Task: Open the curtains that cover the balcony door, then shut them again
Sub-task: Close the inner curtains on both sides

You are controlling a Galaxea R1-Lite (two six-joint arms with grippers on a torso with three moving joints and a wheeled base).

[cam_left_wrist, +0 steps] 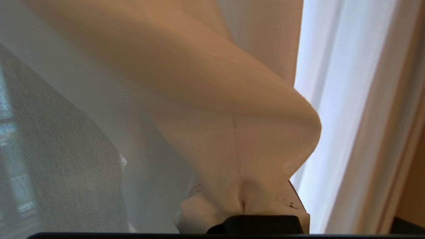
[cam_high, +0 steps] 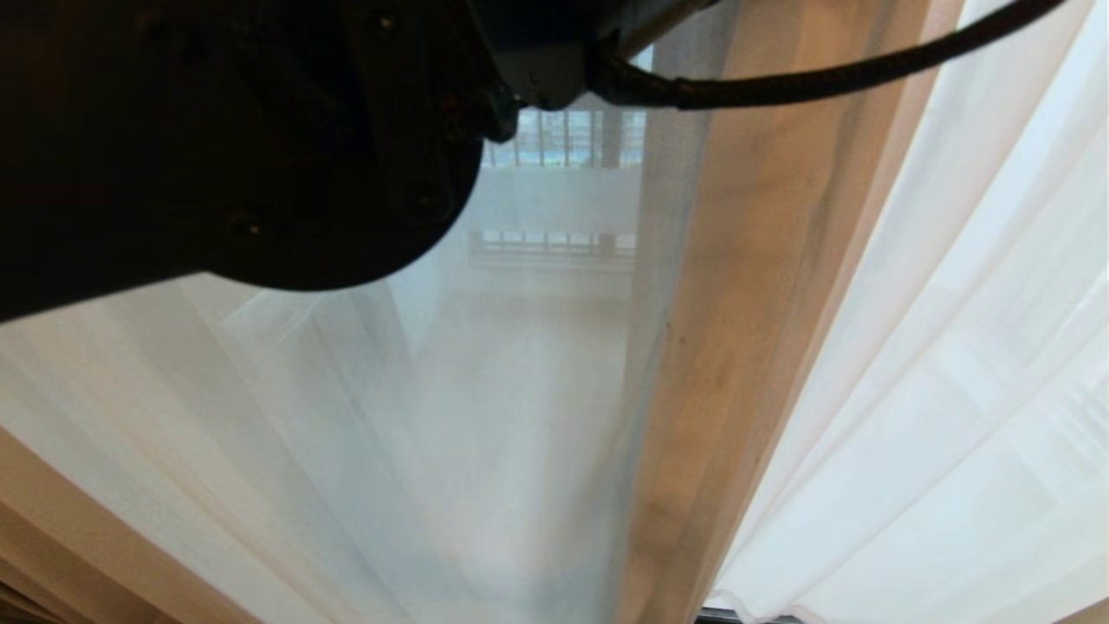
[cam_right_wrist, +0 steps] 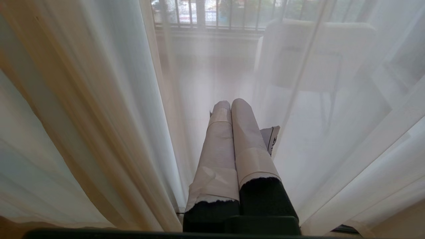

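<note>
The sheer white curtains (cam_high: 390, 433) fill the head view, with a cream-beige fold (cam_high: 736, 303) running down the middle and a white panel (cam_high: 953, 347) to its right. My left arm (cam_high: 260, 156) looms dark at the upper left. In the left wrist view my left gripper (cam_left_wrist: 242, 207) is shut on a bunched beige fold of curtain (cam_left_wrist: 239, 142), which drapes over its taped fingers (cam_left_wrist: 199, 215). My right gripper (cam_right_wrist: 230, 103) is shut with nothing in it, its taped fingers (cam_right_wrist: 247, 139) pointing into the curtain folds (cam_right_wrist: 99, 116). The balcony door is hidden behind the fabric, apart from a dark strip (cam_high: 745, 617) at the bottom.
A barred balcony railing (cam_high: 563, 139) shows faintly through the sheer cloth, and again in the right wrist view (cam_right_wrist: 212, 13). A black cable (cam_high: 823, 82) from my left arm crosses the top of the head view. A pale chair-like shape (cam_right_wrist: 315, 56) stands behind the curtain.
</note>
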